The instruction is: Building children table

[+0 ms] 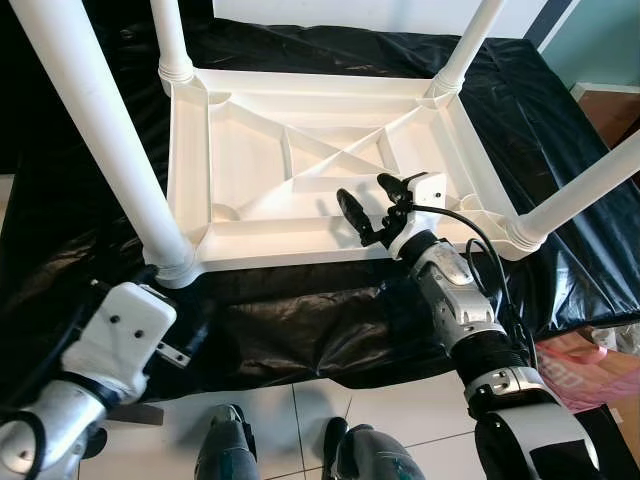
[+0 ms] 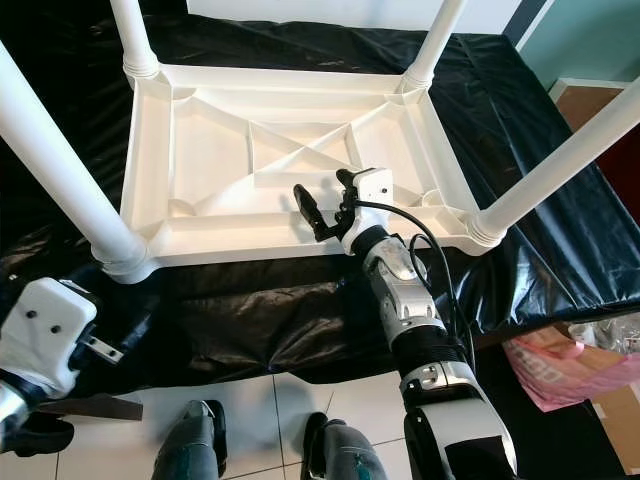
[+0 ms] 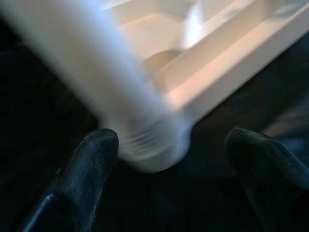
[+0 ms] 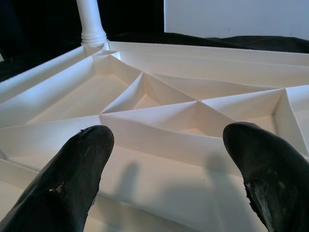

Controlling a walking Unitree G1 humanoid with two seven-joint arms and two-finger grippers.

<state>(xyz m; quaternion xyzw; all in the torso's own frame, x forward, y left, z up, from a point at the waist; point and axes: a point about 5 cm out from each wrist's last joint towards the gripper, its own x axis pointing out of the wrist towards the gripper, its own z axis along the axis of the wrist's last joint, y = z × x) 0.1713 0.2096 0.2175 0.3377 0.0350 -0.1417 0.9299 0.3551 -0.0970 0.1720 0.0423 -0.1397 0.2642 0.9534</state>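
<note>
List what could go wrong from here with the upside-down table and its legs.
1. The left gripper stands open around the base of the near-left leg without clamping it; if that leg isn't fully seated, it may tilt or pop out.
2. The right gripper hovers open over the tabletop's near rim; pushing there could slide the whole table on the slick black plastic sheet.

A home room: white tiled floor [image 1: 300, 410], black plastic sheeting [image 1: 300, 320], teal wall [image 1: 610, 40], pink bag [image 2: 560, 365].
</note>
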